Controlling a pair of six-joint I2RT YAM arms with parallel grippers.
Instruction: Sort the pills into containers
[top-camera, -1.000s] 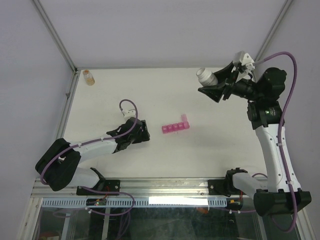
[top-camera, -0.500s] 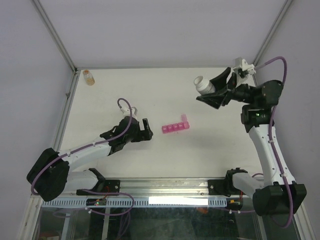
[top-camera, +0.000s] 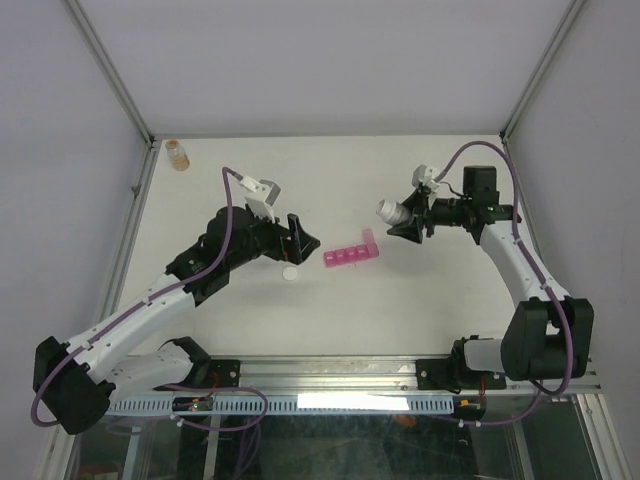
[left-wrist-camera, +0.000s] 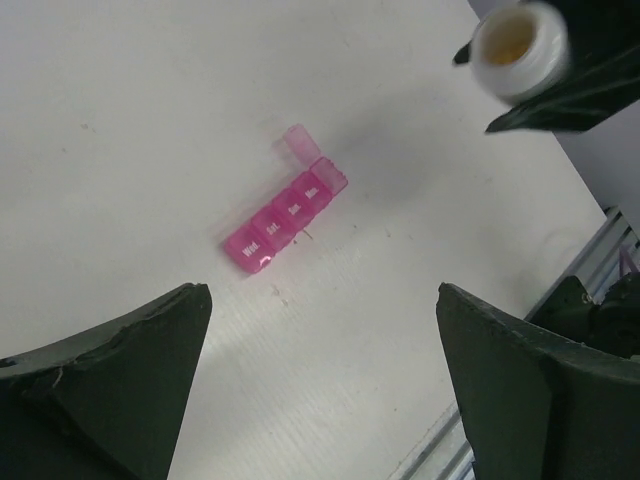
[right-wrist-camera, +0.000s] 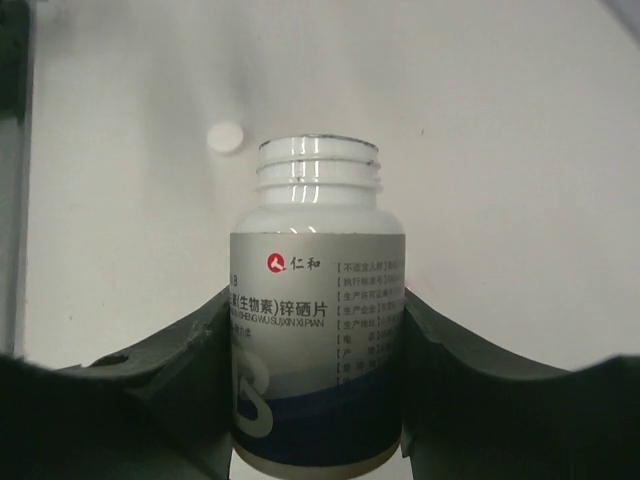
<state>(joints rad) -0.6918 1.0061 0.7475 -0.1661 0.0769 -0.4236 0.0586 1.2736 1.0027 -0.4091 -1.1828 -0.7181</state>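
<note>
Well, the left gripper (top-camera: 297, 240) has its two fingers (left-wrist-camera: 120, 385) wide apart and holds nothing. It hangs well above the white table (top-camera: 420, 310). Just in front of it lie the containers (top-camera: 350, 255), five little pink boxes joined in a row. The end box farthest from this gripper has its lid (left-wrist-camera: 297, 139) flipped up. The other four boxes are shut, with white letters on top.

A small white round disc (top-camera: 290, 272) lies flat on the table below the left gripper's tips, apart from the pink row.

The right gripper (top-camera: 403, 218) is clamped on a white bottle (right-wrist-camera: 318, 260), one finger on each side of it. The bottle has no cap, and its open mouth points out past the fingertips, toward the left gripper. It is held up off the table, near the open end of the pink row but not touching it.

The pills are too small to make out. Something yellow shows inside the bottle's mouth, and I cannot tell what it is.

A small amber bottle (top-camera: 177, 153) stands far off behind the left gripper, in the table's corner.
</note>
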